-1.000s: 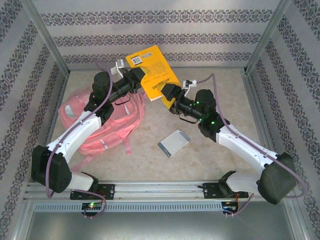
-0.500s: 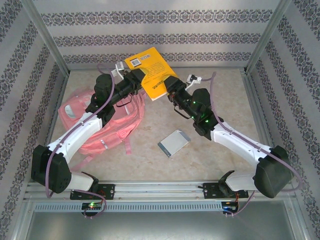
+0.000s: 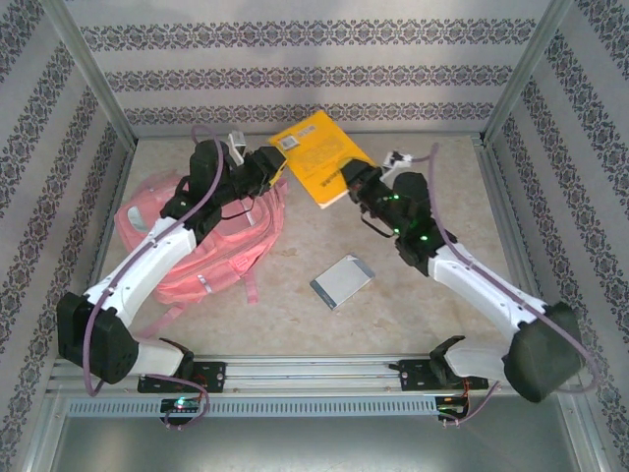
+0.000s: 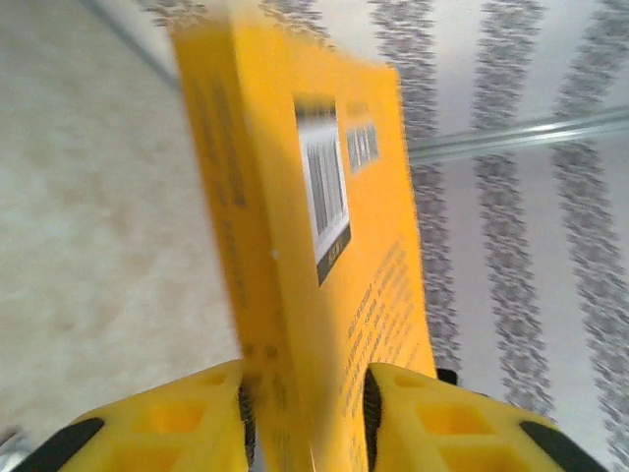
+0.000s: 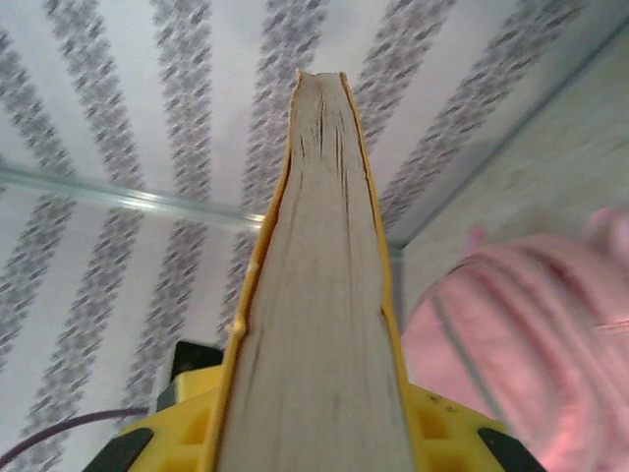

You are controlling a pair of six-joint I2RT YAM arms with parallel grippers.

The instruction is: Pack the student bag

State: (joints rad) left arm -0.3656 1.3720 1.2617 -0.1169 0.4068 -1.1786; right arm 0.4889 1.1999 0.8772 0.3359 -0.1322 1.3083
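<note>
Right gripper (image 5: 314,433) clamps the yellow paperback book (image 3: 314,157) by its page edge. The blurred left gripper (image 4: 307,423) flanks the spine, grip unclear. The left arm (image 3: 147,261) partly hides the pink fabric backpack (image 3: 236,241).

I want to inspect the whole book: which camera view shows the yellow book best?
Top external: most of the yellow book shows there. Left wrist gives a blurred close side with the barcode; right wrist gives the page edge.

In your left wrist view the yellow book (image 4: 324,256) is blurred, its print unreadable; in the right wrist view the student bag (image 5: 511,334) is blurred and cut off.
</note>
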